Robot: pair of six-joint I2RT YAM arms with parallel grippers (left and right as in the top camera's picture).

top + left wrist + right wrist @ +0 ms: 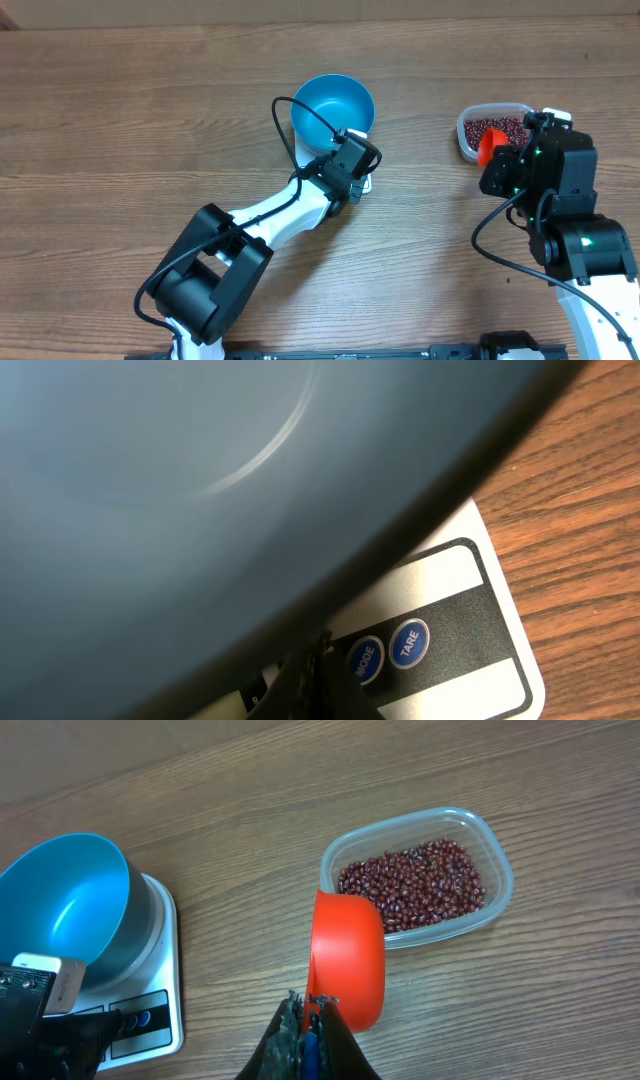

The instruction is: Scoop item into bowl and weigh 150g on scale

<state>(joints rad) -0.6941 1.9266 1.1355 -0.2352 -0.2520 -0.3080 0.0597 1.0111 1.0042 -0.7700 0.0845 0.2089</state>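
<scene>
We log the table [120, 120] as mid-brown wood, its grain streaked from 9 to 3 o'clock. At 12 o'clock from its middle the bowl [335, 100] is bright blue inside and greyer blue outside, over a white scale [168, 950] whose black-and-silver front panel carries two round blue buttons [408, 643] lettered white. Toward 2 o'clock the clear tub [500, 870] shows dark maroon beans [415, 880], with a plain orange-red scoop [345, 960] at its 7 o'clock; the left arm [280, 210] is white with black joints, the right arm [580, 240] mostly black with green lights.
</scene>
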